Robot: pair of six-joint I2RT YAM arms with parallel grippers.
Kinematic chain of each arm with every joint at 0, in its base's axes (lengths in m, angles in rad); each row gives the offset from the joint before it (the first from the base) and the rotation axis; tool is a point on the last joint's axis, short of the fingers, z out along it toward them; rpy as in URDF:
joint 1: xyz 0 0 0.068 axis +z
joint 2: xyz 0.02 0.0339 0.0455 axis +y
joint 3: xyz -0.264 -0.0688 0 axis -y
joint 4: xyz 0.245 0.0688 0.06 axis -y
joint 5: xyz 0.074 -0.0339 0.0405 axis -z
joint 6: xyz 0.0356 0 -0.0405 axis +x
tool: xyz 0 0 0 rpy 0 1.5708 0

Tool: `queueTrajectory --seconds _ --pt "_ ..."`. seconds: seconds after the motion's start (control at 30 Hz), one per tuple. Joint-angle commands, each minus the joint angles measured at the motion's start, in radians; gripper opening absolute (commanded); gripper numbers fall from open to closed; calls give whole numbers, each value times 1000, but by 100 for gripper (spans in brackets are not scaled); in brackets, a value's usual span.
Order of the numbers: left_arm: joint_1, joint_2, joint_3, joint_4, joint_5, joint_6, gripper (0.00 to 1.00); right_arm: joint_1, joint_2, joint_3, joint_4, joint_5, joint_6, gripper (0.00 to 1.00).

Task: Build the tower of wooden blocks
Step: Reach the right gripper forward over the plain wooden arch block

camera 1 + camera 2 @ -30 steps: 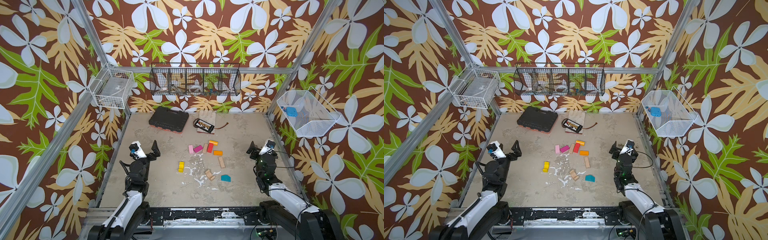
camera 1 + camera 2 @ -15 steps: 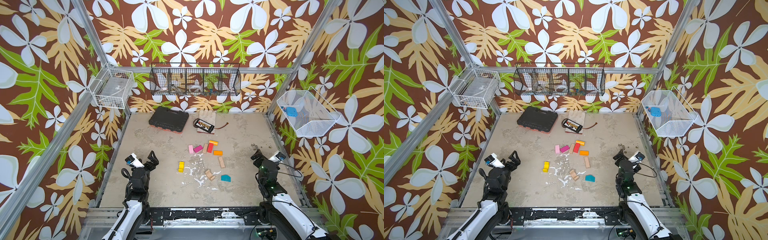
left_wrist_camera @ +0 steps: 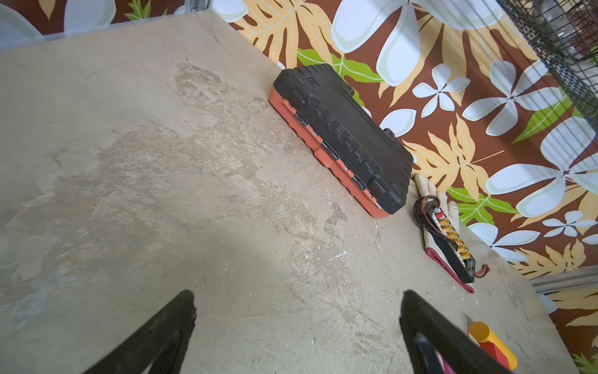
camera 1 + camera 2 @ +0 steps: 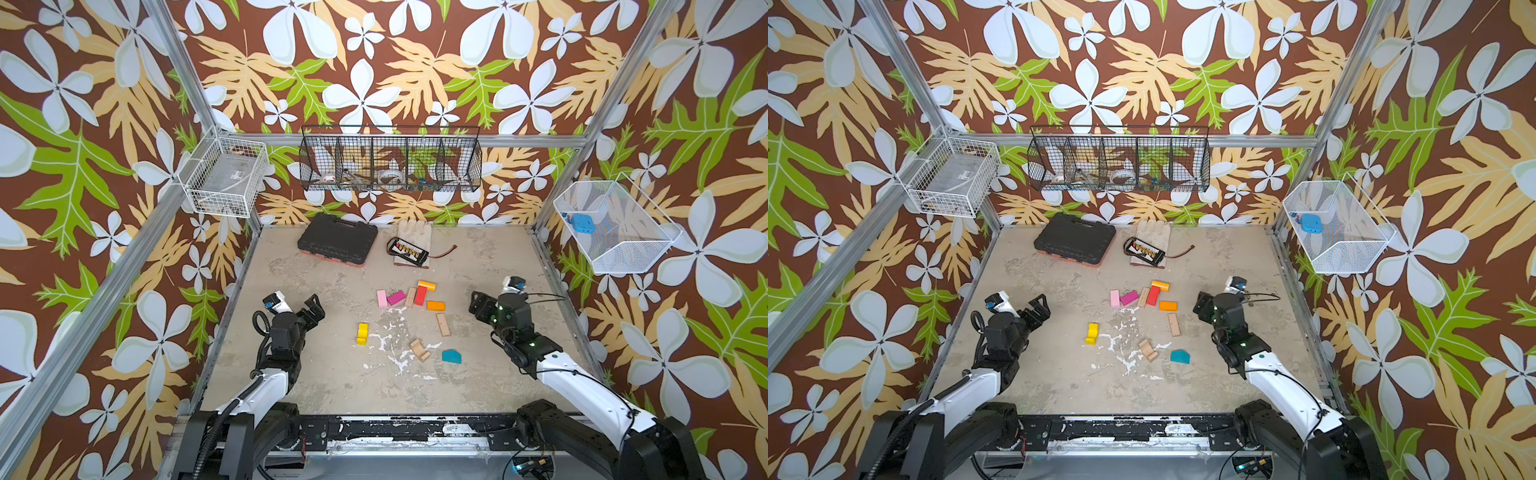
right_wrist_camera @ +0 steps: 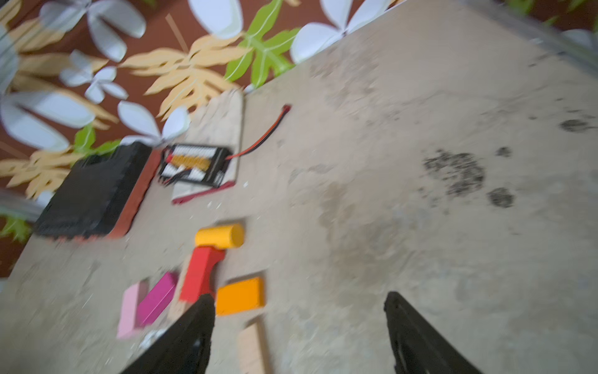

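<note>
Holding my left gripper (image 3: 296, 294) and right gripper (image 5: 299, 296) open and empty, I count ten wood blocks (image 4: 435, 306) lying loose on the table (image 4: 332, 386). Both arms have swung forward since half a second ago; the blocks have not shifted. The red block (image 4: 420, 295) and plain bar (image 4: 443, 324) point their long axes roughly at the far wall; the yellow cylinder (image 4: 427, 285) lies crosswise.

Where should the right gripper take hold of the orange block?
From above, across its two long sides at mid-length: the orange block lies flat with its far long side free of other blocks but the plain bar's end close to the near one, and the right gripper is open beside it.
</note>
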Motion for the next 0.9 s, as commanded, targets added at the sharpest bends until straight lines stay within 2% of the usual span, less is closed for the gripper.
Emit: queueTrajectory --seconds 0.0,0.13,0.37,0.57,0.73,0.8,0.87 --pt "1 15 15 -9 24 -1 100 164 10 20 -161 80 99 79" --pt "0 2 4 1 29 -3 100 401 59 23 -177 167 192 77" --pt "0 -5 0 1 35 -7 100 639 120 2 -183 277 362 72" --pt "0 0 3 -5 36 -7 100 692 299 75 -199 262 414 69" --pt "0 0 2 -5 37 -10 100 701 458 143 -212 259 436 60" --pt "0 1 3 -4 36 -9 100 702 503 170 -221 263 437 59" --pt "0 1 3 -4 36 -10 100 701 534 197 -250 277 446 53"
